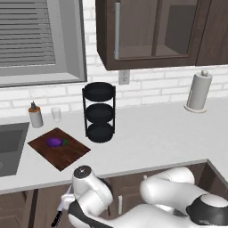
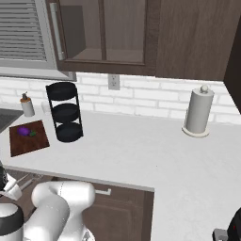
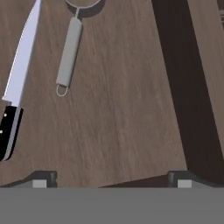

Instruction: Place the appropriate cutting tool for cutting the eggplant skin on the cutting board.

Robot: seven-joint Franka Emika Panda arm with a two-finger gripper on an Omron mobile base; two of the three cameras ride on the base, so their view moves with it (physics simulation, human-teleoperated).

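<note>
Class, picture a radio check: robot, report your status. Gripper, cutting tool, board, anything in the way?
Gripper open, empty, over the drawer floor. Knife lies left of the gripper, ungrasped; grey-handled utensil beside it. Eggplant on cutting board; no tool there yet.

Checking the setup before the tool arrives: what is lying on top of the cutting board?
Only the eggplant lies on the cutting board, toward its far left part. The rest of the board's top shows bare wood grain. Nothing covers the board, though what is beneath the eggplant is hidden.

Home kitchen: sink (image 1: 10, 147) set in the worktop (image 1: 151, 138), brick backsplash and wall cabinets (image 1: 156, 31) behind it, paper towel holder (image 1: 198, 91) on it.
</note>
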